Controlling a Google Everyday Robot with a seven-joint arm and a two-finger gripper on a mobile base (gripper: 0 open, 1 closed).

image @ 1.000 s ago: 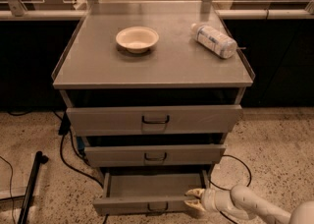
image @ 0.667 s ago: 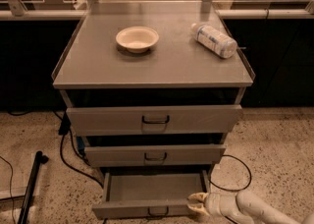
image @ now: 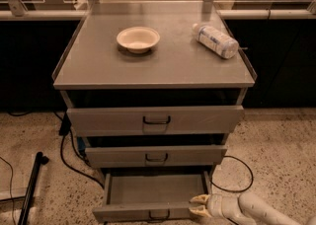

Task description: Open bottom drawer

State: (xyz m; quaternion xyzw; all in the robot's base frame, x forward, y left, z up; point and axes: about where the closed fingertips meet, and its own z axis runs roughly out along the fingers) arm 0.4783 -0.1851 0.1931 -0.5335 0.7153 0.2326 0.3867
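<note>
**Step: open bottom drawer, final pull.**

- Bottom drawer (image: 148, 189) is located at lower centre of frame, below the 2 other fronts. It stands well extended, with the tray floor exposed and nothing seen inside.
- Gripper (image: 199, 206) is positioned at lower right of frame, at the right end of the drawer front. The 2 fingertips (image: 199, 199) are set a narrow gap apart with the front lip between them. Grip is judged closed on the lip. Nothing else is held.
- Handle (image: 159, 215) at front centre is not used.

Recommended procedure:
1. Pull is to be kept straight toward bottom of frame. An off-centre grip may skew the tray in its rails.
2. Speed is to be kept low near end of travel.
3. Arm (image: 256, 209) is to be kept clear of the cable (image: 237, 179) on the floor at right.
</note>
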